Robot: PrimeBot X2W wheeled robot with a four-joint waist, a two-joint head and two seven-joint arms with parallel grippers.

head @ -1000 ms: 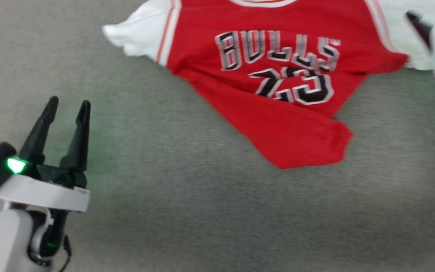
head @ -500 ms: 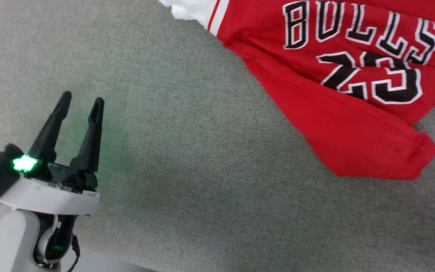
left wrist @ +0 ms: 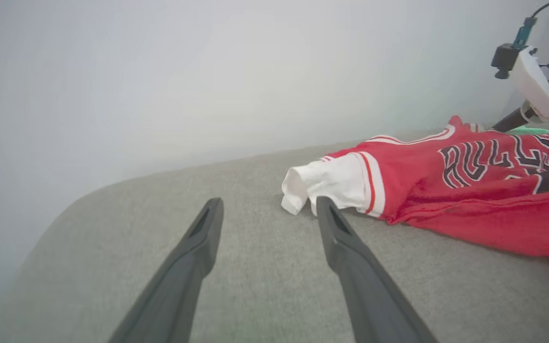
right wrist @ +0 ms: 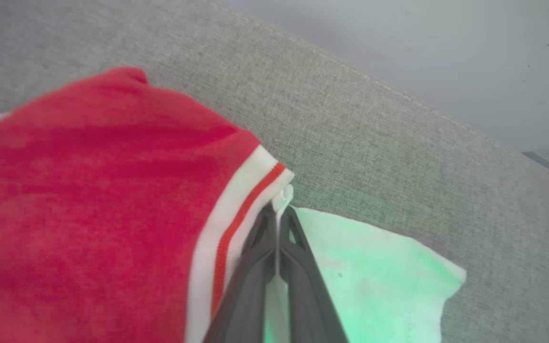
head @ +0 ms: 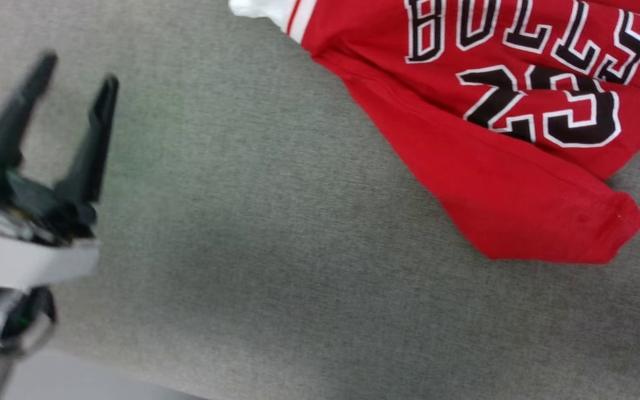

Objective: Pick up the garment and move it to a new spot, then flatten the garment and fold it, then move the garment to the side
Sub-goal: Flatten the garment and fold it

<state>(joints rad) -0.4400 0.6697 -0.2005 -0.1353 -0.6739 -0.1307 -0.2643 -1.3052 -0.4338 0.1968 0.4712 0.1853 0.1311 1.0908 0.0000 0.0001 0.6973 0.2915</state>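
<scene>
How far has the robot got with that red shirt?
Barely begun. Done: nothing; the garment lies rumpled on the grey cushion. In hand: the right gripper pinches it at a sleeve seam; the left gripper is open, clear of the other sleeve. Left: moving, flattening, folding, setting aside.

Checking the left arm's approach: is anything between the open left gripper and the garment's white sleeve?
Nothing visible: only bare grey cushion lies between the left gripper and the white sleeve of the garment. The right gripper grips the other sleeve.
</scene>
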